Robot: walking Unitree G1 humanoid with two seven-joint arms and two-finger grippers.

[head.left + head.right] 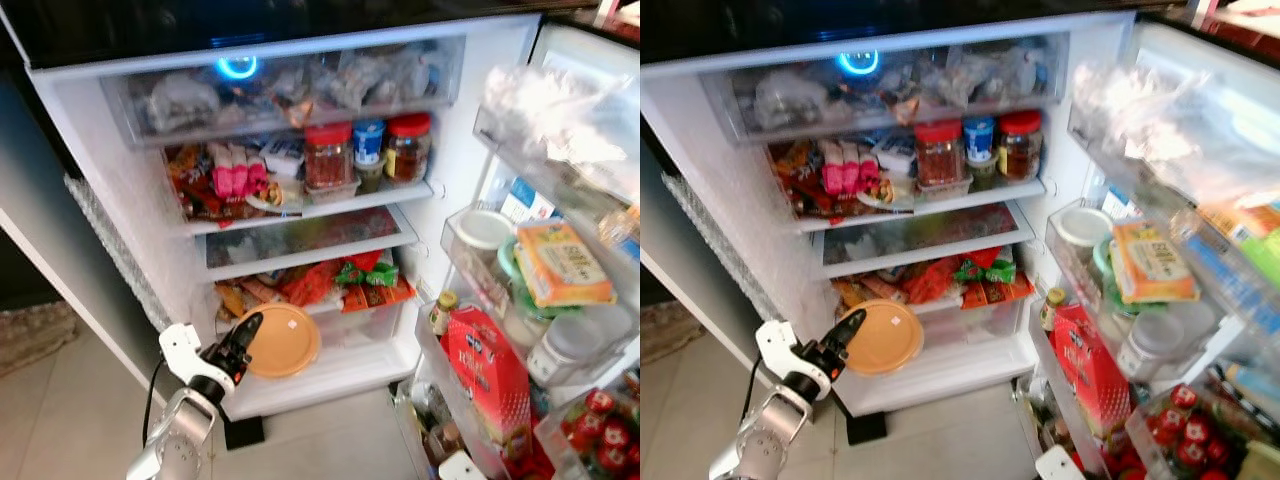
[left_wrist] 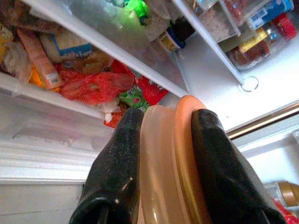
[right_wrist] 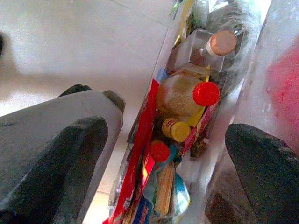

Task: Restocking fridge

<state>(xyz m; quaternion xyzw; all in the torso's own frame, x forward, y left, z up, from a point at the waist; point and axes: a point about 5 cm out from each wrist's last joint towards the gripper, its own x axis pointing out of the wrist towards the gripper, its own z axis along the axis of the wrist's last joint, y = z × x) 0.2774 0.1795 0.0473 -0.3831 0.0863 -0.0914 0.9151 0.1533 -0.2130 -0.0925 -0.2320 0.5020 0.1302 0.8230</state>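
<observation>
Restocking is at the carry-in stage, by the look of it: the left gripper [image 1: 245, 335] holds a flat orange container [image 1: 285, 340] on edge in front of the fridge's [image 1: 90, 120] bottom shelf [image 1: 330, 372], near the left wall. Held by the rim and tilted, the container presents a thin profile, which should let it slide in under the crisper drawer [image 1: 360, 320] where red and green packets already crowd the space above. In the left wrist view the jaws are clenched on the container [image 2: 168, 163], one finger [image 2: 117, 172] on the lid side and the other on the base, parted only by its thickness. The right gripper [image 3: 163, 154] hangs low by the door, its jaws spread wide and grasping nothing, over the bottles [image 3: 187, 95] in the lowest door bin [image 1: 430, 400].
</observation>
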